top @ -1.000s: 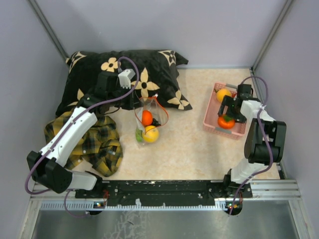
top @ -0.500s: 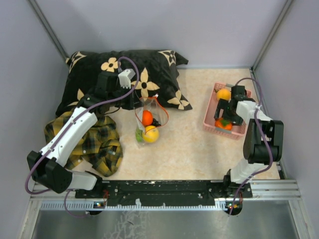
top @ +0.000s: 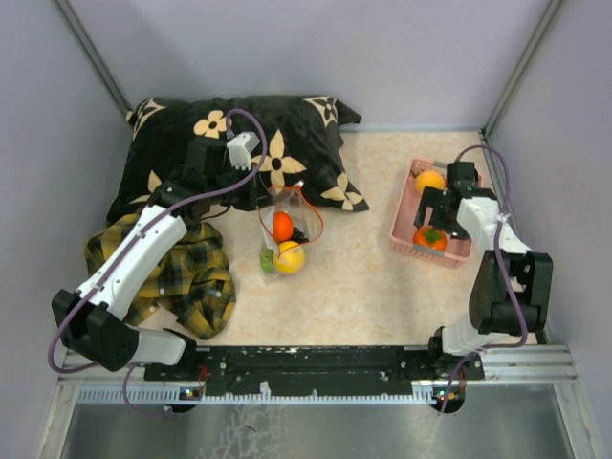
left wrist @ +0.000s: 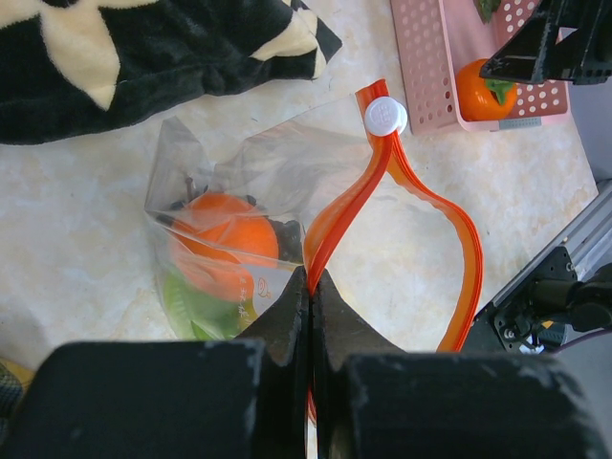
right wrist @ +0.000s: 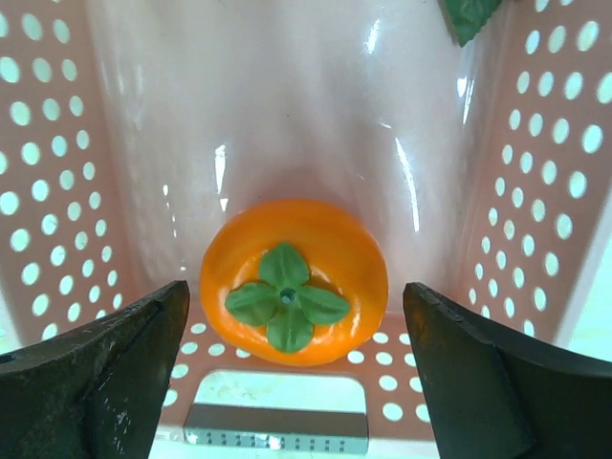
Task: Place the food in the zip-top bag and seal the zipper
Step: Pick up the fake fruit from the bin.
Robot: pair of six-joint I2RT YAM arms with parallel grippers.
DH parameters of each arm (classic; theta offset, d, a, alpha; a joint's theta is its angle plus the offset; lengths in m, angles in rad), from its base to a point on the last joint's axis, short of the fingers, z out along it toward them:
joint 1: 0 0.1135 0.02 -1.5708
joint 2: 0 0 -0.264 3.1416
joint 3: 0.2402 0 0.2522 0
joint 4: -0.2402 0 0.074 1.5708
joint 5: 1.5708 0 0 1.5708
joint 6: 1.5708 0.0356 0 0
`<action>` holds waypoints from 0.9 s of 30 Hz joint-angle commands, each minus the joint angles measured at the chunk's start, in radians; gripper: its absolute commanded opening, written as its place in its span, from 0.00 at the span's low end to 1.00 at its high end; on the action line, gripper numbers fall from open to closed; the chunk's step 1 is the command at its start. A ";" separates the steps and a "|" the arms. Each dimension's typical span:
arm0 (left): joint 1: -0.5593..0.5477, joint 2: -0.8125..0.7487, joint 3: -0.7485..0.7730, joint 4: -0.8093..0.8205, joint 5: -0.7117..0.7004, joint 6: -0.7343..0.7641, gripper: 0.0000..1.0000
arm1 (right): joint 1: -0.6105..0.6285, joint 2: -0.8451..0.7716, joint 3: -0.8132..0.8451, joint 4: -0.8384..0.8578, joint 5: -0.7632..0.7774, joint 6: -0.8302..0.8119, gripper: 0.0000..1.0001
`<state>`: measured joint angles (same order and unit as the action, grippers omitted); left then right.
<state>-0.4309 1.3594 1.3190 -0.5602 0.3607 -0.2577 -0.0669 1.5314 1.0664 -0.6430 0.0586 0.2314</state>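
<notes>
Persimmon (right wrist: 325,239) untouched between fingers (right wrist: 96,373) of wide-open right claw (right wrist: 295,285); zipper (left wrist: 346,203) in tight-shut left claw (left wrist: 308,284)

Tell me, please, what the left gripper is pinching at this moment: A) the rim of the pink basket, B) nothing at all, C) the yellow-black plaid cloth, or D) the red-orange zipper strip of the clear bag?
D: in the left wrist view the left gripper is shut on the red-orange zipper at the mouth of the zip-top bag.
</notes>
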 commanded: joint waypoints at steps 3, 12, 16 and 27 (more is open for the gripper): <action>0.005 -0.013 -0.004 0.033 0.024 -0.003 0.00 | -0.043 -0.114 -0.059 0.025 -0.009 0.046 0.94; 0.005 -0.013 -0.004 0.036 0.030 -0.006 0.00 | -0.140 -0.196 -0.200 0.163 -0.129 0.101 0.92; 0.005 -0.014 -0.005 0.036 0.031 -0.006 0.00 | -0.141 -0.155 -0.219 0.192 -0.164 0.108 0.91; 0.005 -0.013 -0.006 0.037 0.033 -0.006 0.00 | -0.140 -0.059 -0.244 0.272 -0.238 0.108 0.87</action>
<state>-0.4309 1.3594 1.3186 -0.5594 0.3695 -0.2581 -0.2058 1.4391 0.8371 -0.4259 -0.1417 0.3424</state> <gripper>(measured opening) 0.008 0.890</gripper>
